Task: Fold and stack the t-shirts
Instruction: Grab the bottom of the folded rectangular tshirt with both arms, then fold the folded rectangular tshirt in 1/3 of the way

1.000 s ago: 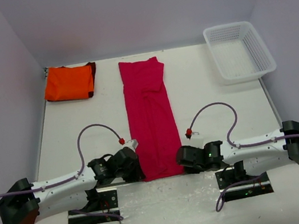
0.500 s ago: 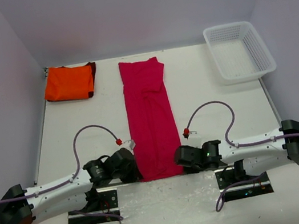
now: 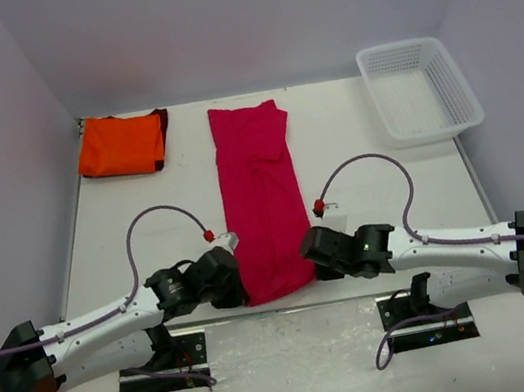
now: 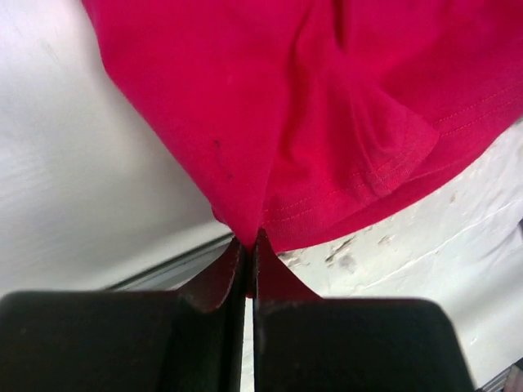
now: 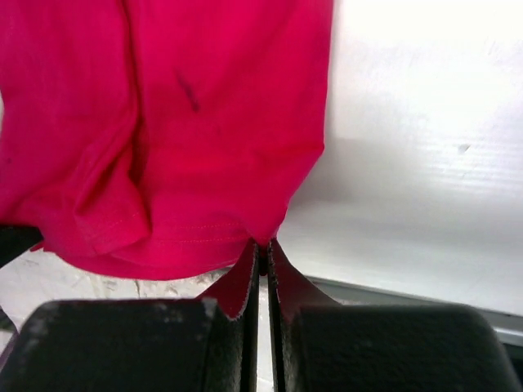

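Left tool [image 4: 249, 245] state: clenched on the near-left hem corner of the crimson-pink t-shirt [image 3: 262, 196]. Only a small tip of cloth sits between the fingers.
Right tool [image 5: 263, 245] state: clenched on the near-right hem corner of the same shirt, with an equally shallow bite.
Crimson-pink t-shirt location: a long narrow strip in the centre of the top view, running from lower centre to upper centre on the worktop [image 3: 354, 139]. Its near hem is raised at both corners.
Orange t-shirt [image 3: 121, 145] location: upper left of the top view, folded, well apart from both arms.
Basket [image 3: 467, 94] location: upper right, away from the work.
Risk, slip: either corner may pull free when you carry the hem away from you. Cause: the grip is at the very edge of the cloth.
Risk, dropped layer: both wrist views show a loose flap beside the grip. You may be holding only some of the layers, and the rest would sag or unfold.
Risk, skewed fold: if one arm leads the other, the hem lands crooked.
Risk, bunching: if you carry the hem too low, it drags the strip and wrinkles it.
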Action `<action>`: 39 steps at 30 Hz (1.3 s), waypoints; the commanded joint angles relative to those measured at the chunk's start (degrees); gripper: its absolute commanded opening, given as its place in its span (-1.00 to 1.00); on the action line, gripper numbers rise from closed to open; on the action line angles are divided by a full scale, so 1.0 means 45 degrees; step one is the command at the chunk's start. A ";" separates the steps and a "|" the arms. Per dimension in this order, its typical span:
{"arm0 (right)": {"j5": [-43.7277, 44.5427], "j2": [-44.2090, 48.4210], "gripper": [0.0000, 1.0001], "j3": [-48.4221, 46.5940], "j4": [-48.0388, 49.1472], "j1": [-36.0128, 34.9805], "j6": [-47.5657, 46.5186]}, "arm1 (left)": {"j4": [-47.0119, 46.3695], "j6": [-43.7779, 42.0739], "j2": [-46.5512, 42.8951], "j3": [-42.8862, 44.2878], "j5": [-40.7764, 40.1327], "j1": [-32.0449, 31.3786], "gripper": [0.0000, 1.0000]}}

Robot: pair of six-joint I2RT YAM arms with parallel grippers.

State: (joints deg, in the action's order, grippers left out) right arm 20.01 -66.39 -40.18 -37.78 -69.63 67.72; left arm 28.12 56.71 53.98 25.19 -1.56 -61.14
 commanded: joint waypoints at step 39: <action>-0.4779 -0.9951 -1.00 -1.2612 -0.0276 0.9026 -1.0206 | 0.2580 -0.7953 1.2574 1.4636 0.1735 0.8568 -1.00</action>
State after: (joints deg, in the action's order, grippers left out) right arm 1.19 -109.51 -93.62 -38.17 -30.22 23.97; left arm 37.87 23.03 108.86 87.70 5.43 -23.11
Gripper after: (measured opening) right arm 0.014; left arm 0.009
